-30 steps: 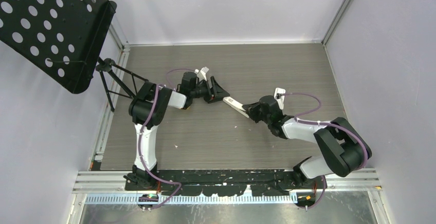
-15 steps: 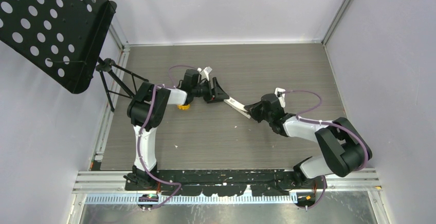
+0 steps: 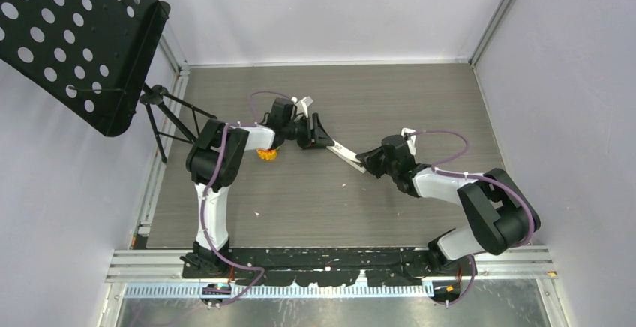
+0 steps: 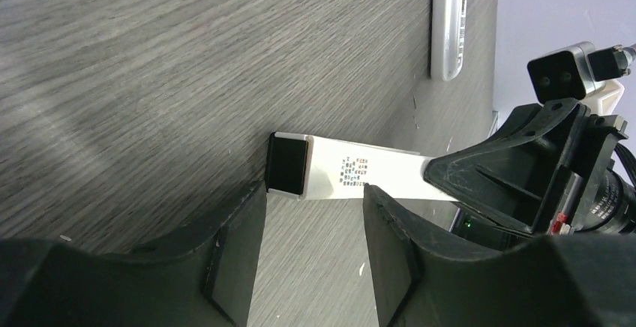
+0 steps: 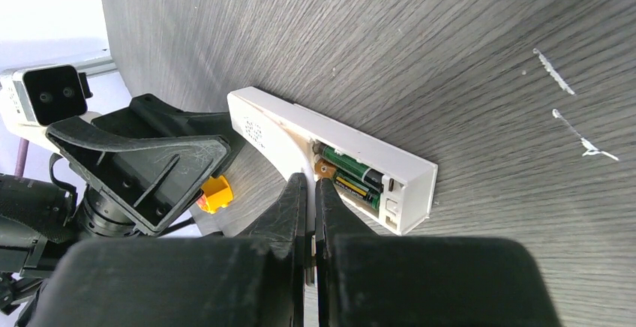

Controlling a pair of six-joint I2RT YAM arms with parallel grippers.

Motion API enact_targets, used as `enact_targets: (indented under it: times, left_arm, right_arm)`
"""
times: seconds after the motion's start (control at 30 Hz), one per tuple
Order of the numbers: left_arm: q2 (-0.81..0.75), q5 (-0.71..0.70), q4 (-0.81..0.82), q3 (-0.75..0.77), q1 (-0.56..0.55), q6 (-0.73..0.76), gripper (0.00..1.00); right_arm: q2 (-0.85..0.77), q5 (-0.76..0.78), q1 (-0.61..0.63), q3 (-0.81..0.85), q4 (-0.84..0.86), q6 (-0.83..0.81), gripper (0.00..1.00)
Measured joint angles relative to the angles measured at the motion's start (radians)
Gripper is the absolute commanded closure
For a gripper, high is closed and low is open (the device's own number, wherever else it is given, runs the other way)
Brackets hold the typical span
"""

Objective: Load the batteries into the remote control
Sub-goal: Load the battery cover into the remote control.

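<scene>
The white remote control [image 3: 346,151] lies on the table between the two arms. Its battery bay is open, and two green-and-black batteries [image 5: 352,171] lie side by side in it. My right gripper [image 5: 311,183] is shut, pinching the remote's [image 5: 270,128] battery cover, bent up from the bay; from above it [image 3: 369,162] sits at the remote's right end. My left gripper [image 4: 315,192] is open with nothing between its fingers. The remote's [image 4: 352,173] black-tipped end lies just past its fingertips, crosswise to them. In the top view the left gripper [image 3: 324,136] meets the remote's left end.
An orange toy [image 3: 266,154] lies on the table under the left forearm and also shows as the toy [image 5: 215,193] behind the left gripper. A second white remote [image 4: 448,23] rests farther off. A black perforated stand [image 3: 75,34] on a tripod [image 3: 161,117] is at far left.
The left gripper has crept toward the remote's end and its jaws have narrowed somewhat. The orange toy has come out from under the left arm. The right gripper and remote shifted slightly.
</scene>
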Motion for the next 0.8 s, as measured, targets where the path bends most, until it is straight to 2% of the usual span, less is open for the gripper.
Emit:
enact_targets:
  times: [0.2,0.43,0.6,0.8]
  left_arm:
    - [0.0,-0.02,-0.038,0.019,-0.006,0.004,0.48]
    - [0.0,-0.072,-0.12,0.057,-0.021,0.041,0.56]
    - [0.0,-0.113,-0.181,0.084,-0.033,0.072,0.63]
    - [0.0,-0.127,-0.223,0.1,-0.043,0.092,0.65]
  right_arm:
    - [-0.014,0.001,-0.006,0.005,-0.026,-0.011,1.0]
    - [-0.024,0.001,-0.006,0.005,-0.04,-0.016,0.99]
    - [-0.035,0.0,-0.007,0.005,-0.049,-0.018,0.85]
    - [-0.065,0.0,-0.013,0.005,-0.114,-0.043,0.67]
